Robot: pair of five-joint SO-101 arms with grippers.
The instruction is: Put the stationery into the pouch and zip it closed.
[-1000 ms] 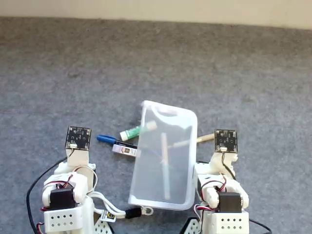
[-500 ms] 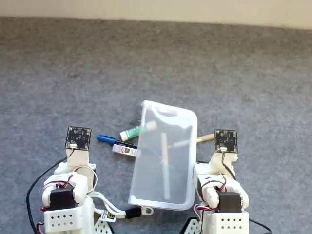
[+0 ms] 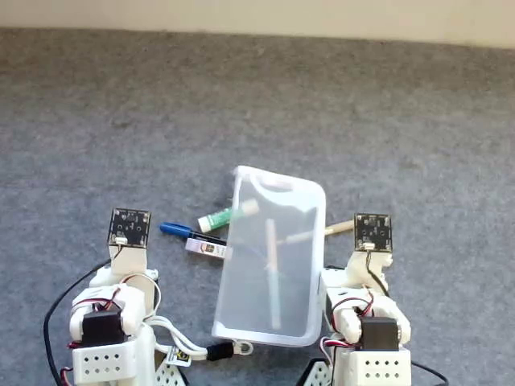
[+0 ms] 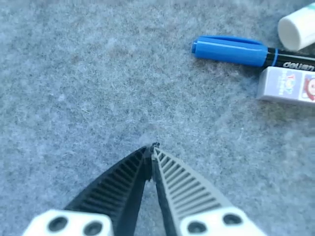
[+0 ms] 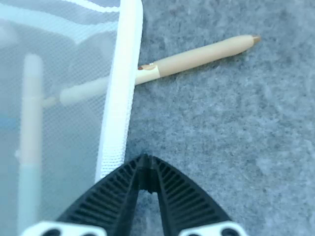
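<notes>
At the near edge of the bench [image 3: 96, 121], both tools sit pinched together and empty — the left tool [image 4: 152, 147] over bare surface, the right tool [image 5: 145, 169] beside the white rim of the pouch [image 3: 273, 257]. Just beyond the left tool lie a blue pen [image 4: 231, 49] and an eraser [image 4: 288, 84], long axes crosswise to its reach — that arm is nearer them. A beige pen [image 5: 197, 56] slants out past the pouch's rim, ahead of the right tool.

tan pen [image 5: 197, 56]: one end dim behind pouch [image 5: 120, 88] mesh | blue pen [image 4: 231, 49], eraser [image 4: 288, 84], glue stick [image 4: 298, 27]: cut off by frame edge
</notes>
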